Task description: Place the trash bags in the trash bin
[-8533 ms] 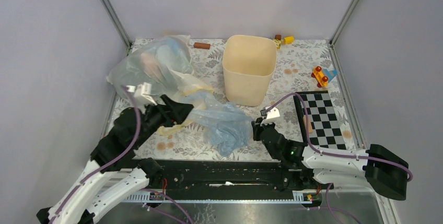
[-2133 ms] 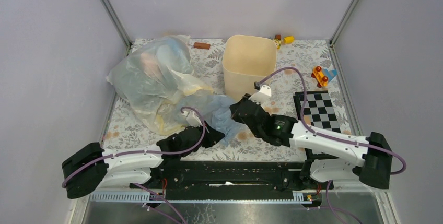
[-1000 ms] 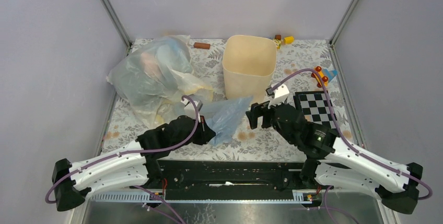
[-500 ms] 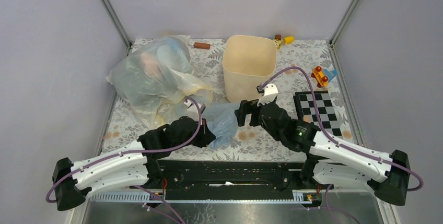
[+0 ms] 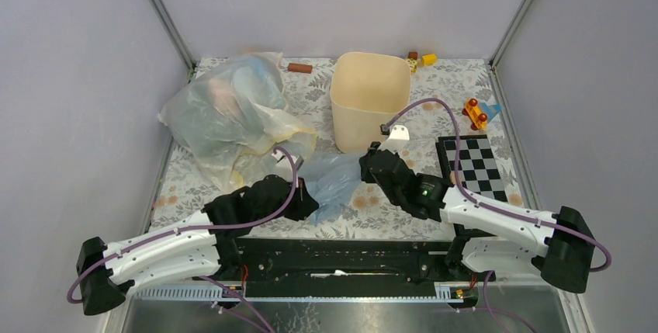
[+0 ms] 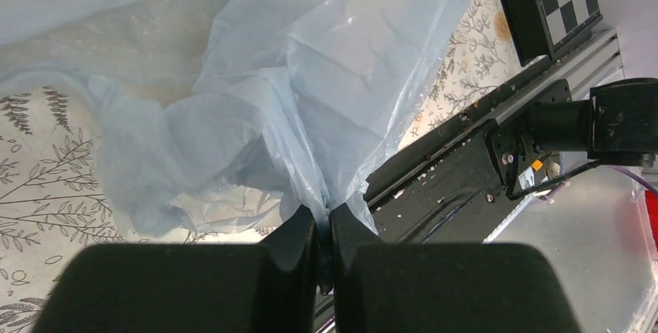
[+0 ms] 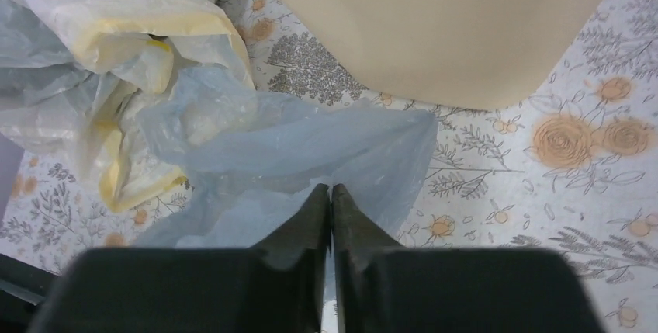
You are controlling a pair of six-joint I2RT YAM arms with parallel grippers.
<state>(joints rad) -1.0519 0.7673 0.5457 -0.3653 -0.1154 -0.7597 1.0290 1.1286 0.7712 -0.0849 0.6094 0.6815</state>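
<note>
**Pale blue plastic bag (image 5: 332, 180), thin and crinkly, pinched at two points**

We see the cream-beige plastic bin (image 5: 368, 127) standing upright just beyond the right gripper (image 7: 331, 191). It is square with rounded corners and narrows toward its base, and its open mouth shows us only smooth inner walls. The pale blue plastic bag is outside it, lying on the floral-printed table cover (image 5: 442, 92) and stretched between the two grippers, with its far edge near the bin's base.

The left gripper (image 6: 324, 216) has its jaws closed on a bunched fold at the bag's near edge, and the translucent film fans out from that pinch in soft creases. The right gripper's jaws are pressed together on the film at the bag's opposite end, where it spreads fairly smoothly past the fingertips.

Beyond the left gripper and to its left sits a bulky clear whitish plastic bag (image 5: 221, 112). It is puffed up, and the blurred pinkish and bluish shapes inside are ones we cannot identify. A pale yellow plastic bag (image 7: 136, 26) lies crumpled against it and touches the blue film's far left edge.

To the right of the right gripper lies a black-and-white checkerboard panel (image 5: 475, 168). Farther beyond it are a red-and-orange toy (image 5: 475, 113), small yellow blocks (image 5: 420, 60) and a short brown cylinder (image 5: 299, 67), all well apart from both grippers.
</note>
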